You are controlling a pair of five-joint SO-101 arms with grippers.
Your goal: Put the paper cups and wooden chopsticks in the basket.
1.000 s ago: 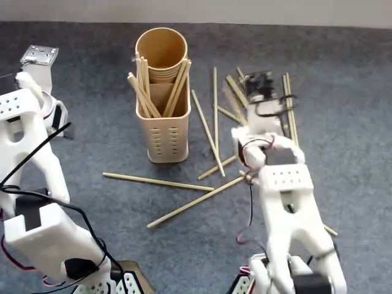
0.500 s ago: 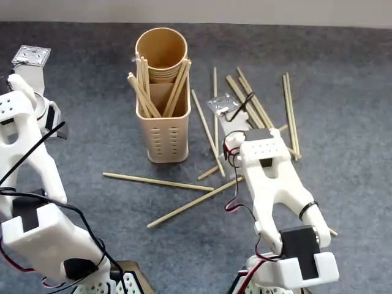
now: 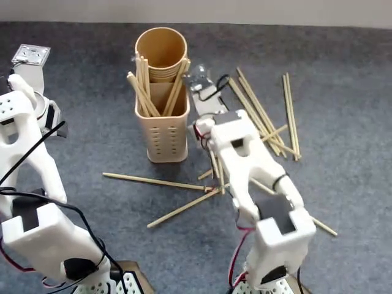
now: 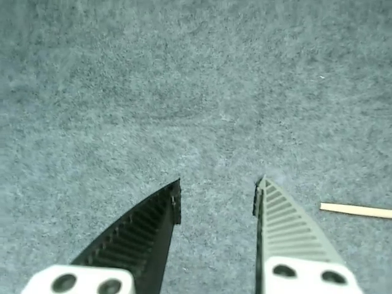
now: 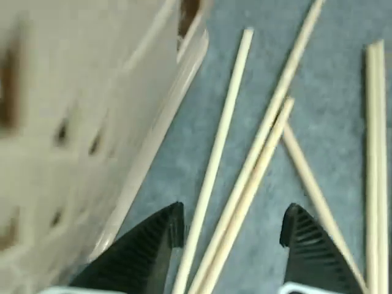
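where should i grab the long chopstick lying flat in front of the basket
Grip the chopstick near its middle, straight down from above, closing across its width. It lies flat on the carpet, and that stretch is clear; one end meets other sticks.

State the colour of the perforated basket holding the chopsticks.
The tall perforated basket is pale beige; the high view shows it best.

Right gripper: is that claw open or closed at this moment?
Open. In its wrist view the right gripper shows a clear gap between its tips, with loose chopsticks on the carpet visible through it.
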